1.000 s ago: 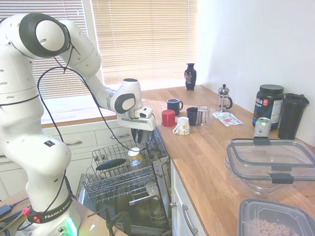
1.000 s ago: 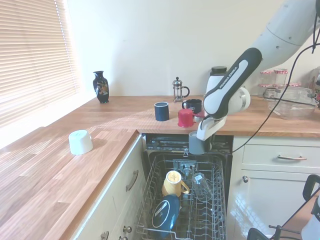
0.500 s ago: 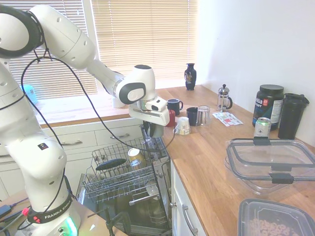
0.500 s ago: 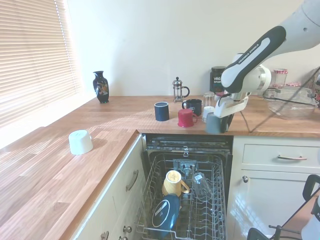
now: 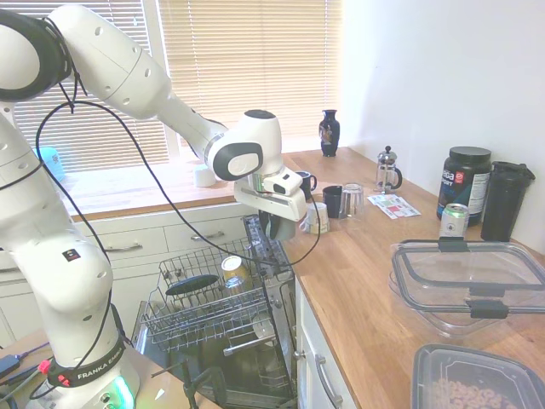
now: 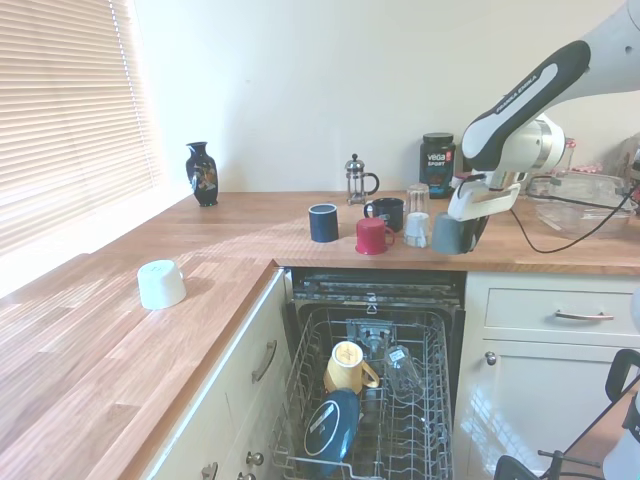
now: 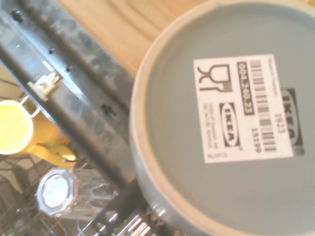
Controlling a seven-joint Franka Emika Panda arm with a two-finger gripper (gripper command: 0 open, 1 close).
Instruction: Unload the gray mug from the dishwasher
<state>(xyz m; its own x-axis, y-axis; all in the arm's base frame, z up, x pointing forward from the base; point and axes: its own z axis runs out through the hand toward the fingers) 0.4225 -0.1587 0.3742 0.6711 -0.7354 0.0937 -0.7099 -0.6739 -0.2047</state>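
The gripper (image 6: 458, 232) holds the gray mug (image 6: 449, 233) upside down over the counter's (image 6: 250, 235) edge; only the wrist view shows its bottom sticker (image 7: 244, 108) (an IKEA label).

The gray mug (image 6: 447, 233) hangs upside down over the counter edge above the open dishwasher (image 6: 372, 400).

The gripper (image 6: 462, 228) holds the gray mug (image 6: 448, 233) upside down over the front edge of the wooden counter (image 6: 250, 232), above the open dishwasher (image 6: 372, 400). Just beside the mug toward the wall stand a white cup (image 6: 416, 229), a clear glass (image 6: 417, 198), a black mug (image 6: 386, 212), a red mug (image 6: 371, 236) and a blue mug (image 6: 323, 222), crowding that side. Toward the storage containers (image 5: 464, 285) the front of the counter lies bare. In the rack below, a yellow mug (image 6: 348, 366) and a dark dish (image 6: 328, 430) fill the left side.
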